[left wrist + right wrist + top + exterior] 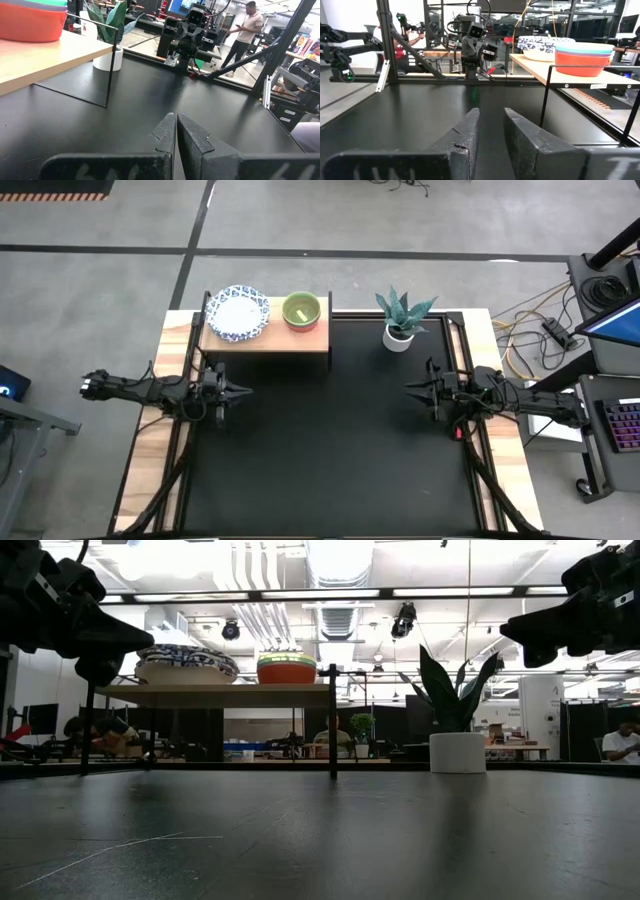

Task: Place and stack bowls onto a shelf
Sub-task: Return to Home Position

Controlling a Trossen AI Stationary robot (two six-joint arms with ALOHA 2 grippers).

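The wooden shelf (300, 340) stands on thin black legs at the table's far left. A stack of white bowls with blue patterned rims (237, 313) rests on its left part. Beside that stack sits a stack of plain bowls (301, 310), yellow-green on top and red at the bottom (582, 62). My left gripper (245, 392) hovers shut at the table's left side, in front of the shelf and pointing right. At the right side my right gripper (410, 388) points left, with a narrow gap between its fingers (491, 117). Neither holds anything.
A small white pot with a green plant (400, 320) stands on the table's far side, right of the shelf. The black tabletop (330, 450) stretches between the two arms. People show in the room beyond the table, one standing (245, 30).
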